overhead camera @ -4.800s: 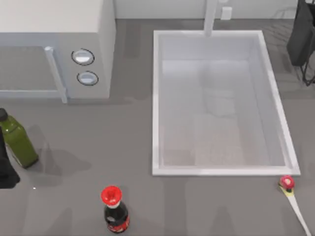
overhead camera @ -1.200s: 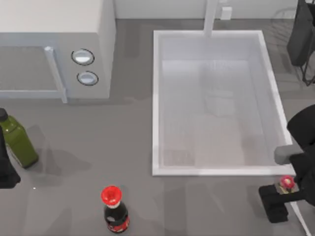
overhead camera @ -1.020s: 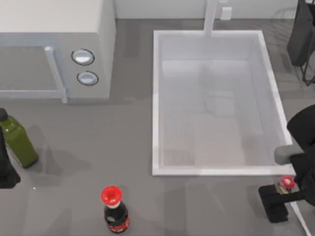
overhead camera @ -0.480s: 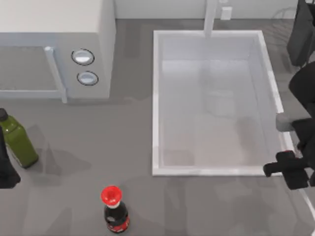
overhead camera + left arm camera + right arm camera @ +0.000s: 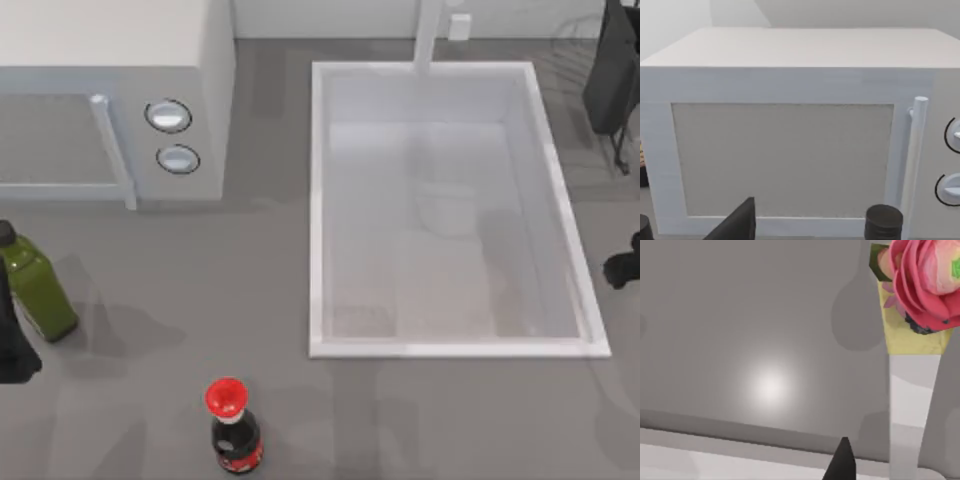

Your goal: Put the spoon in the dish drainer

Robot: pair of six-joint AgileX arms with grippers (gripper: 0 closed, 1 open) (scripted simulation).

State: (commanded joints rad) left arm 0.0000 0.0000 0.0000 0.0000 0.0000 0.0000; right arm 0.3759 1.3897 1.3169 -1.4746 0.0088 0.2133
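Grey counter, spoon [image 5: 916, 300] close before right tool [image 5: 622, 270].

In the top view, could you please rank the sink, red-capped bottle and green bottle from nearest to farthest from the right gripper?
From the right gripper, at the right edge:
1. Sink, just beside it.
2. Red-capped bottle, bottom, left of centre.
3. Green bottle, far left.
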